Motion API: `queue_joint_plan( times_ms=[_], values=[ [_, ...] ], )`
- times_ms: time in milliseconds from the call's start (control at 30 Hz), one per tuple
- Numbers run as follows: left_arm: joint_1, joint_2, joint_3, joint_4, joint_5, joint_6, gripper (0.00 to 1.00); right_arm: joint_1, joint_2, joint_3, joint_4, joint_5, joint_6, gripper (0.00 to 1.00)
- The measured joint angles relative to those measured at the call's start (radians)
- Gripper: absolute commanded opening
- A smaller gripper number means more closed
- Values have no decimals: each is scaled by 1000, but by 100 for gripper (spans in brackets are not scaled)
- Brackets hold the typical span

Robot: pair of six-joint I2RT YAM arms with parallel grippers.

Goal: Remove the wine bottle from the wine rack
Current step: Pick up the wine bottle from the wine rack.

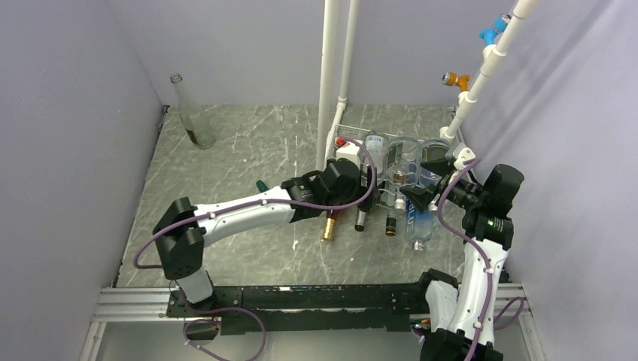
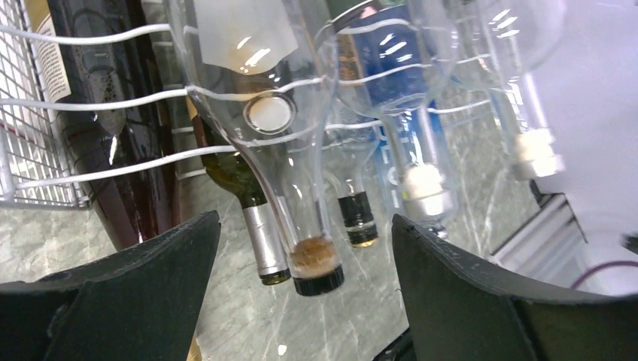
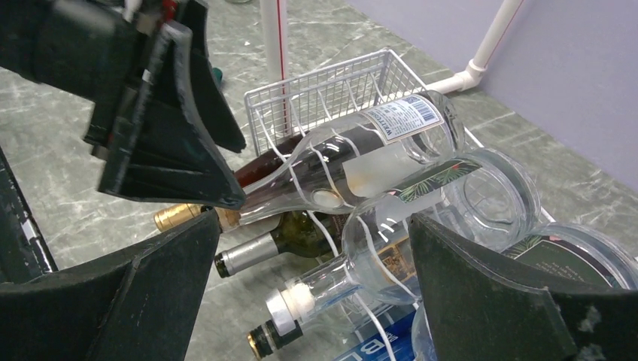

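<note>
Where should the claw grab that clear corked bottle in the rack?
Probably by the slim neck of the clear corked bottle, coming from the open front of the white wire rack. The neck sticks out past the wires toward the left claw, whose open fingers flank it; the wide body sits among wires and neighbours.

Bottles (image 3: 353, 162) lie in wine rack (image 3: 325, 89)

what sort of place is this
Most likely a robot lab test cell, not a home: plain grey partition walls box in a marble-look table, a white pipe frame stands over it, and the left arm and right arm are bolted to a metal rail facing a loaded wine rack.
</note>
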Motion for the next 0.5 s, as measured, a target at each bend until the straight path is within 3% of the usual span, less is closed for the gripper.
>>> queue_joint_plan(
  times_ms=[500],
  values=[
    [0, 167, 92, -45, -76, -82, 72, 0, 24, 0, 2, 2, 11, 100]
  ],
)
